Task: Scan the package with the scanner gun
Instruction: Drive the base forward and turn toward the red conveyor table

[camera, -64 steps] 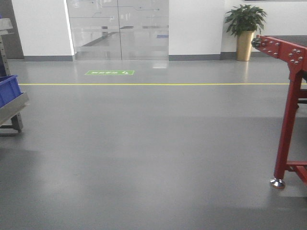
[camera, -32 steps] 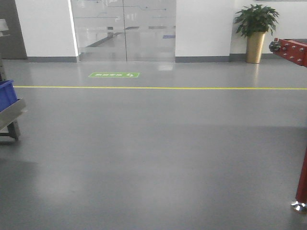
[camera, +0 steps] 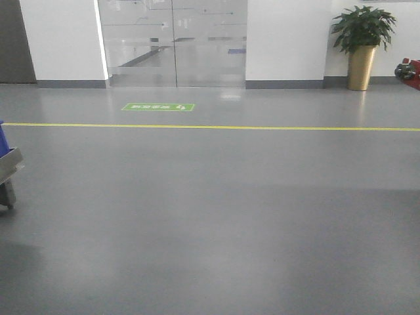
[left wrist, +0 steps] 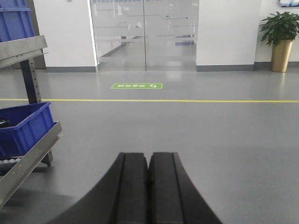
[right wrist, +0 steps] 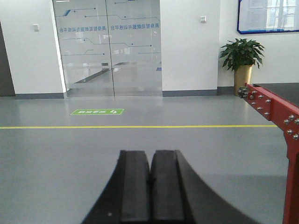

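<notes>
Neither the package nor the scanner gun shows in any view. In the left wrist view my left gripper (left wrist: 149, 155) points out over bare grey floor, its two black fingers pressed together with nothing between them. In the right wrist view my right gripper (right wrist: 150, 153) is likewise shut and empty, aimed across the floor toward the glass doors (right wrist: 110, 46). Neither gripper appears in the front view.
A metal rack (left wrist: 29, 161) with blue bins (left wrist: 24, 128) stands at the left. A red steel frame (right wrist: 280, 116) stands at the right; only its tip (camera: 408, 71) shows in the front view. A yellow floor line (camera: 210, 126), green floor sign (camera: 157, 107) and potted plant (camera: 363, 46) lie ahead.
The front view has swung left: the red frame has slid almost out at the right edge and the blue bin and rack have almost slid out at the left.
</notes>
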You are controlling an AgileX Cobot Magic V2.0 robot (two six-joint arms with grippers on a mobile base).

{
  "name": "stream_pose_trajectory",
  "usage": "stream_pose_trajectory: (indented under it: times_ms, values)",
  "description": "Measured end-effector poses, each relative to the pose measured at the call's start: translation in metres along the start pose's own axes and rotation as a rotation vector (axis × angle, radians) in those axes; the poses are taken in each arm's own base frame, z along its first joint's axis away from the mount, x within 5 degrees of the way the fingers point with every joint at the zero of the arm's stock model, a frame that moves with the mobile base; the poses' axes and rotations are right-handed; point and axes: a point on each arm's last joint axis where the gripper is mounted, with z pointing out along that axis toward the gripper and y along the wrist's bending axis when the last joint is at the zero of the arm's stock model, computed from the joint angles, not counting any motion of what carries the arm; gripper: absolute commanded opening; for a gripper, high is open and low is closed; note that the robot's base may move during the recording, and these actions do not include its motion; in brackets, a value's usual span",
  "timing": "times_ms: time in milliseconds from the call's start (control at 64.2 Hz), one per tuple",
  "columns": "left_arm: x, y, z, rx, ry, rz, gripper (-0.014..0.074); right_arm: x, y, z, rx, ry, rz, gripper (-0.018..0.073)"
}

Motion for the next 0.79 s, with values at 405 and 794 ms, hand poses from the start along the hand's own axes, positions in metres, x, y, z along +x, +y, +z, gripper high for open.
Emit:
stream_pose_trajectory:
  times_ms: [405, 794]
  values:
    - [0.0000, 0.0000, 0.0000, 0.000, 0.000, 0.000, -0.0111, 0.0000, 0.0000, 0.0000, 0.000, 0.000, 0.000, -0.0155]
    - [0.0000, 0.0000, 0.0000, 0.000, 0.000, 0.000, -0.0111, 0.0000, 0.0000, 0.0000, 0.000, 0.000, 0.000, -0.0155]
